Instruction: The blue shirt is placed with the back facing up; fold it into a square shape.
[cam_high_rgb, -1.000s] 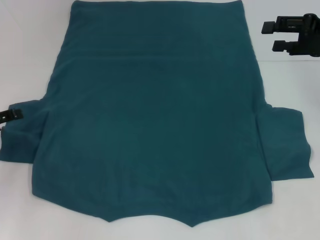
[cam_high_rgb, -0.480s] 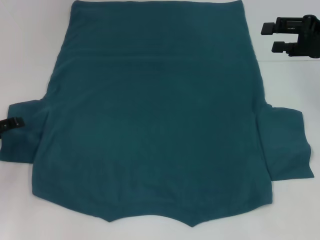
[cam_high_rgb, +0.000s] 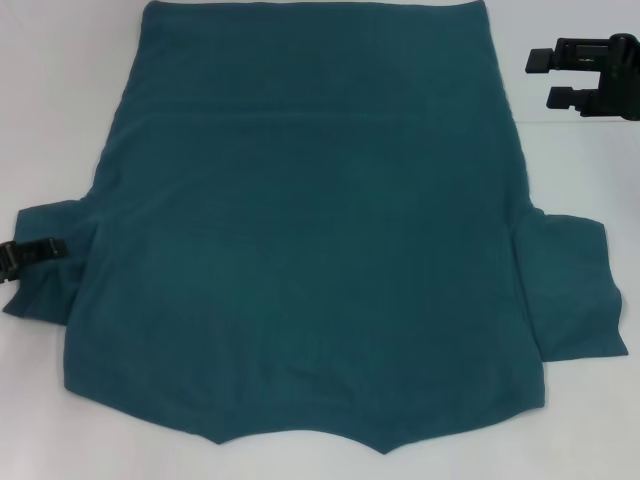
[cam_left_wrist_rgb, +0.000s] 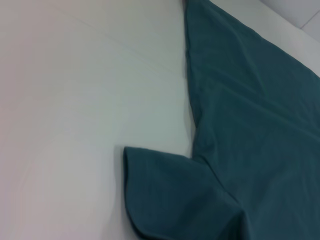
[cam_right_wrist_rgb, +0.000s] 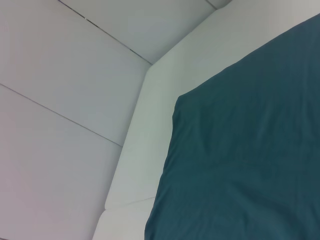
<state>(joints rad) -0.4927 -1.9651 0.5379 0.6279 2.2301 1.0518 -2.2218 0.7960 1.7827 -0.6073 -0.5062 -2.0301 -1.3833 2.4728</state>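
Note:
The blue shirt (cam_high_rgb: 310, 230) lies flat on the white table (cam_high_rgb: 60, 100), hem far from me and collar edge near me. My left gripper (cam_high_rgb: 45, 248) is at the far left, low over the left sleeve (cam_high_rgb: 45, 285), and appears shut on the sleeve's outer edge. The left wrist view shows that sleeve (cam_left_wrist_rgb: 165, 195) and the shirt's side (cam_left_wrist_rgb: 250, 125). My right gripper (cam_high_rgb: 540, 78) is open and empty, held beside the shirt's far right corner. The right wrist view shows that corner (cam_right_wrist_rgb: 250, 150). The right sleeve (cam_high_rgb: 570, 290) lies flat.
The white table extends on both sides of the shirt. A white panelled wall (cam_right_wrist_rgb: 60, 75) rises behind the table's far edge. Nothing else lies on the table.
My left gripper has moved right, further onto the left sleeve, and the sleeve's outer edge has shifted inward with it. The right gripper has barely moved.

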